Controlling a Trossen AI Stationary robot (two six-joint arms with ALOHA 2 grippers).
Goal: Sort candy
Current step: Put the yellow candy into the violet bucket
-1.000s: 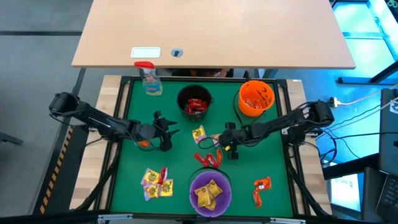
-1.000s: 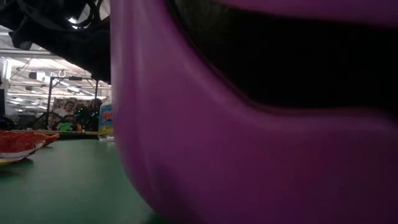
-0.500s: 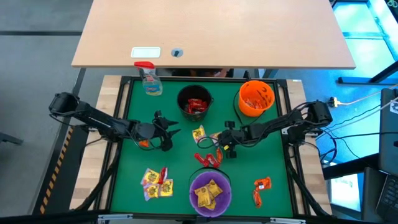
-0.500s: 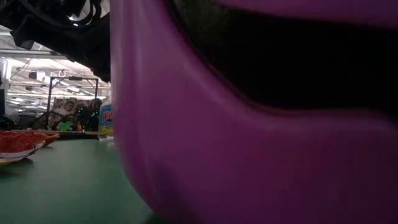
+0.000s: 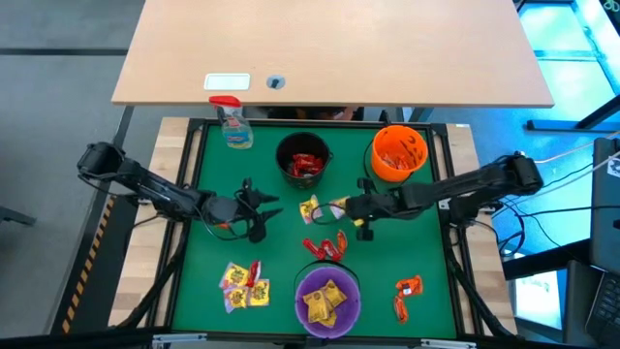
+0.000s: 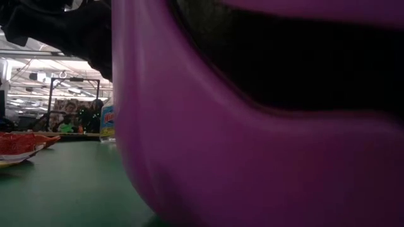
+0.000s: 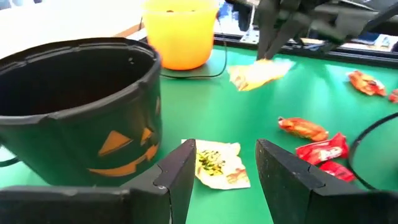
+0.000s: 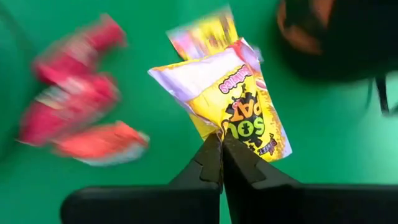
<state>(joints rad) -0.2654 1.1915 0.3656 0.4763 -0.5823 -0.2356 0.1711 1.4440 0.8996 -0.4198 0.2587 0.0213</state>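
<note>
My right gripper is shut on a yellow candy packet above the middle of the green mat. A second yellow packet lies flat on the mat just left of it and shows between the open fingers of my left gripper, which hovers beside the black bowl. Red candies lie near the purple bowl. More yellow packets lie at the near left, and orange ones at the near right. My right gripper pinches the yellow packet by one end between its two fingers. The fingers slant down from the table's right side. The packet is lifted clear of the mat and sticks out past the fingertips.
The orange bowl stands at the far right with orange candies inside; the black bowl holds red ones and the purple bowl yellow ones. A spray bottle stands at the far left corner. The purple bowl's wall fills the low view.
My right gripper has shut on the yellow packet and risen, lifting it off the mat.
</note>
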